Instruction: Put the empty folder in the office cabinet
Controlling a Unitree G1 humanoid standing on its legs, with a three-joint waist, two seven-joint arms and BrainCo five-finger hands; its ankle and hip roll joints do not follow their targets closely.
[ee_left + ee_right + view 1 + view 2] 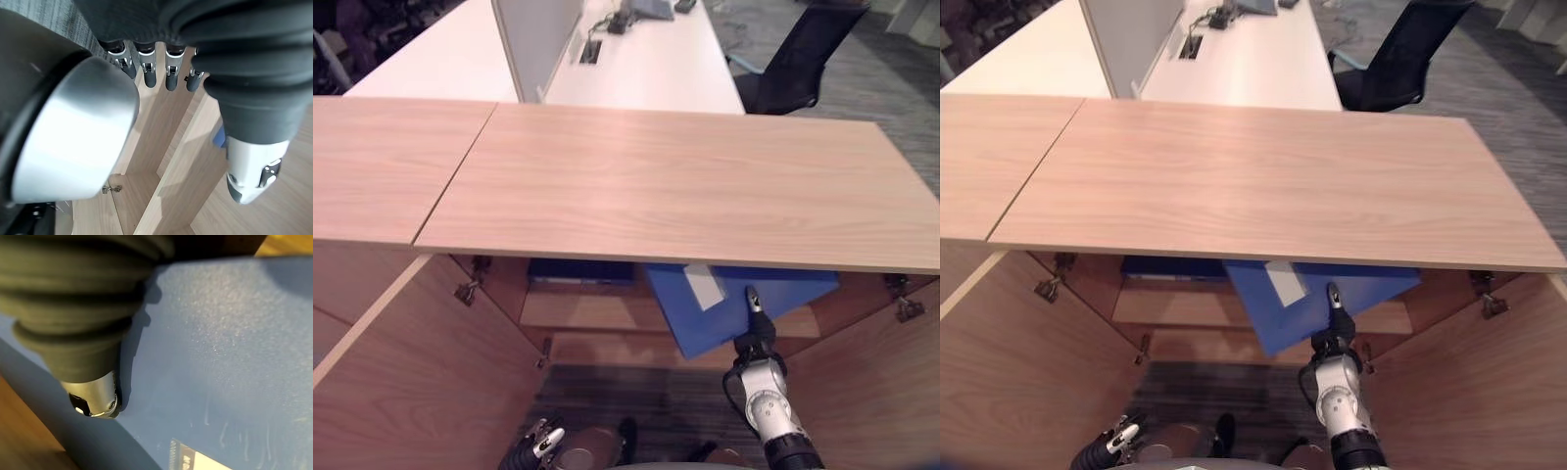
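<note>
The blue folder (734,305) is held tilted by the right hand at a shelf (587,311) inside the open office cabinet (675,181), half under the cabinet's wooden top, with its near corner jutting past the shelf's front edge and a pale label (705,286) on its upper face. The right hand (756,323) reaches in from below and touches the folder's blue cover; in the right wrist view a dark-tipped finger (95,401) rests against the cover. The left hand (540,446) hangs low by the left cabinet door (421,372), its fingers (146,68) relaxed and holding nothing. Another blue folder (579,270) sits farther back on the shelf. Beyond the cabinet stand a white desk (646,69) and a black office chair (803,54).
</note>
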